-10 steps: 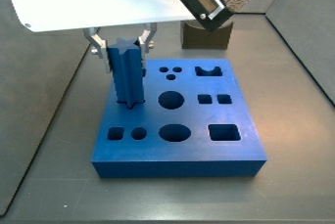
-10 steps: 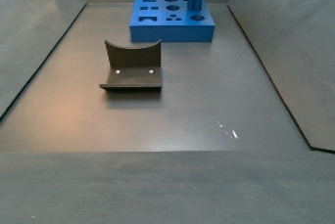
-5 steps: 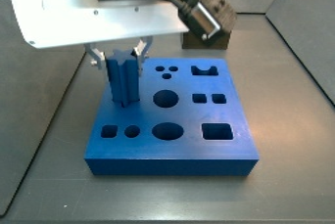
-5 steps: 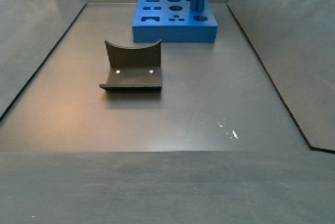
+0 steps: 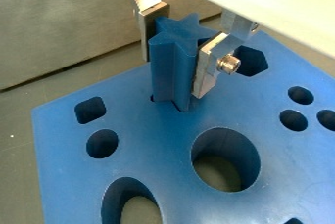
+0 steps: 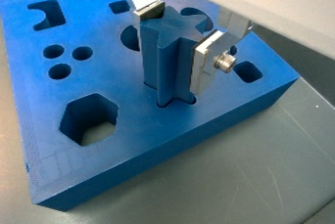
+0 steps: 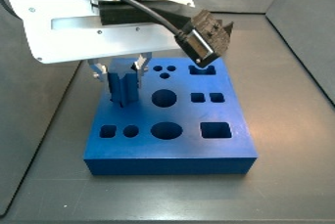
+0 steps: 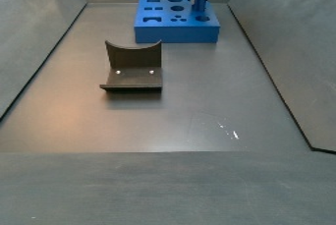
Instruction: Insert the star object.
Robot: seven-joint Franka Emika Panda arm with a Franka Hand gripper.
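The star object is a slim blue ridged peg that stands upright with its lower end inside a hole near the edge of the wide blue holed block. My gripper is shut on the peg's upper part, one silver finger on each side. Both wrist views show this: peg, gripper, block. In a side view the peg sticks up only a short way from the block under the gripper. It also shows far off in a side view.
A dark grey-brown notched block lies on the grey floor, well away from the blue block. The block has several other shaped holes, round, square and hexagonal. Sloping grey walls bound the floor on each side.
The gripper has come down with the star object, and the peg has sunk deeper into its hole in the blue block. Less of it stands above the block now.
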